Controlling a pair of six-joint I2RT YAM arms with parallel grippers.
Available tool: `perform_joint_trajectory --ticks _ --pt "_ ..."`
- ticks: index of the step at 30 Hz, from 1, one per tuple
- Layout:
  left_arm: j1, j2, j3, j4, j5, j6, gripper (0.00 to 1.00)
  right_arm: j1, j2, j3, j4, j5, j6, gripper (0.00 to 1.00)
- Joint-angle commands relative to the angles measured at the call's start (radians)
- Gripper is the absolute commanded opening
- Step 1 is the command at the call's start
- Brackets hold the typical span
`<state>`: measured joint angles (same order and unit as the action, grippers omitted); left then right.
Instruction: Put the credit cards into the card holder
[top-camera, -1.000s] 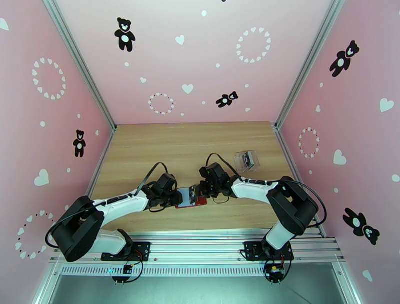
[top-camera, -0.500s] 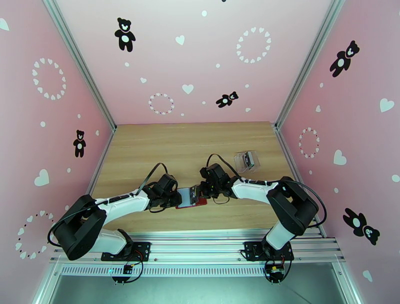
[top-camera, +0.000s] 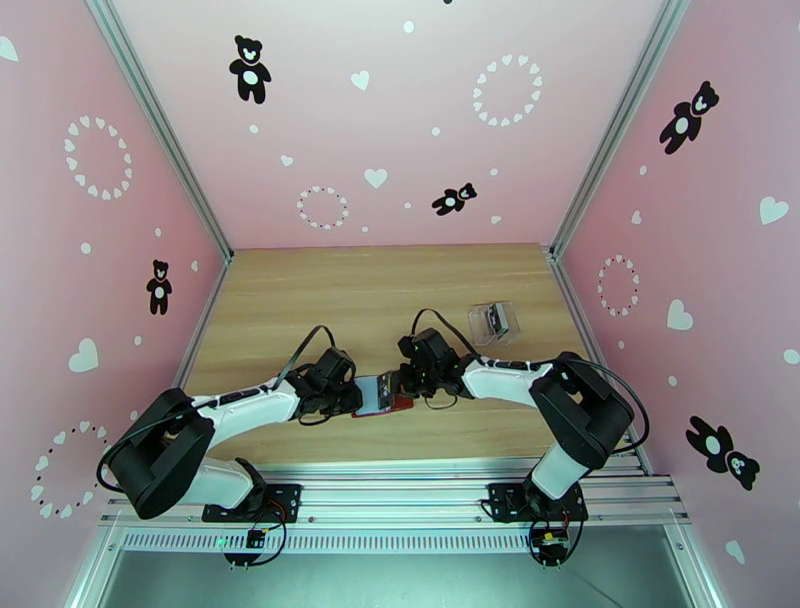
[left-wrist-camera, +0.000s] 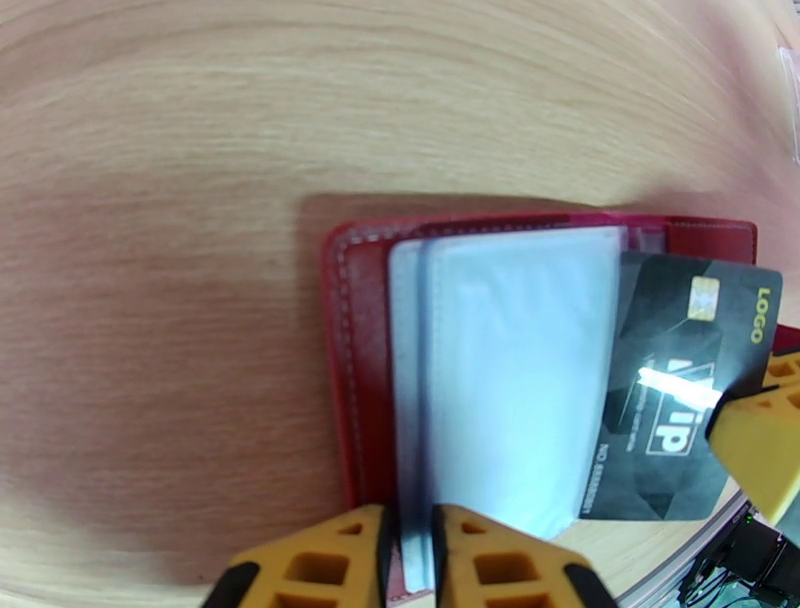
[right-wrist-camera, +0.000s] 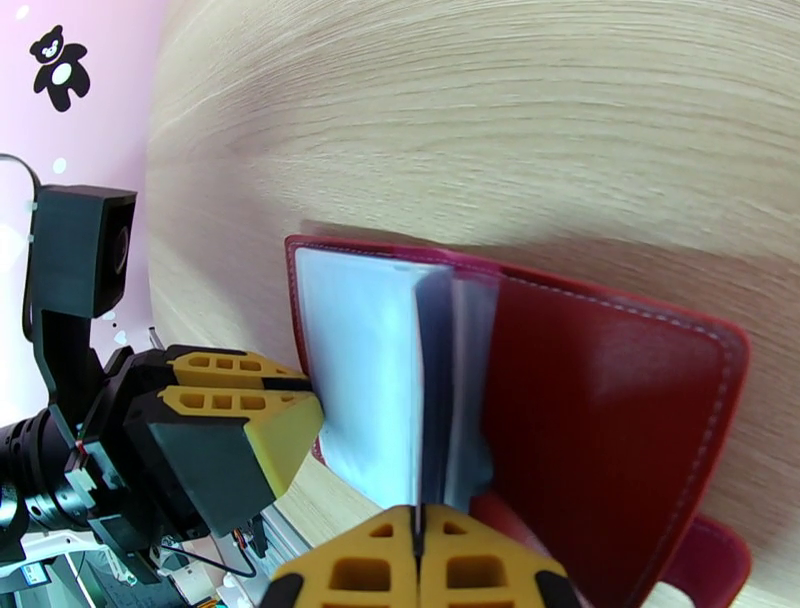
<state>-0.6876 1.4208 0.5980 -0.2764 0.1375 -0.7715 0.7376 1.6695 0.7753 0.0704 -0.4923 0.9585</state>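
Note:
The red card holder (top-camera: 401, 403) lies open on the wooden table between both arms, its pale sleeves (left-wrist-camera: 520, 370) fanned up. My left gripper (left-wrist-camera: 408, 548) is shut on the near edge of the sleeves, also seen from the right wrist (right-wrist-camera: 300, 418). A black credit card (left-wrist-camera: 685, 395) marked LOGO and VIP pokes out of the sleeves on the right, partly tucked under them. My right gripper (right-wrist-camera: 418, 556) is shut on that card, and one of its fingers (left-wrist-camera: 762, 452) covers the card's outer corner. Seen edge-on, the card (right-wrist-camera: 432, 390) stands between the leaves above the red cover (right-wrist-camera: 600, 400).
A clear plastic box (top-camera: 493, 320) sits on the table behind the right arm. Pink walls with metal posts close in the table on three sides. A metal rail (top-camera: 400, 492) with the arm bases runs along the near edge.
The right arm has edged slightly left toward the holder. The left arm and the holder have stayed where they were.

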Motion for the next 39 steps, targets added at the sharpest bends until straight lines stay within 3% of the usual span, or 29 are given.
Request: perform_joint_trajectory --ticks 1,34,39 --pt "0.004 0.032 -0.009 -0.02 -0.016 -0.002 0.19 0.013 0.018 -0.013 -0.021 0.003 0.005 0.0" --pt "0.004 0.03 -0.003 -0.033 -0.026 0.004 0.19 0.014 0.066 0.008 -0.085 -0.006 -0.04 0.0" --pt "0.004 0.025 -0.004 -0.034 -0.024 0.004 0.19 0.013 0.051 0.024 -0.13 0.025 -0.06 0.17"
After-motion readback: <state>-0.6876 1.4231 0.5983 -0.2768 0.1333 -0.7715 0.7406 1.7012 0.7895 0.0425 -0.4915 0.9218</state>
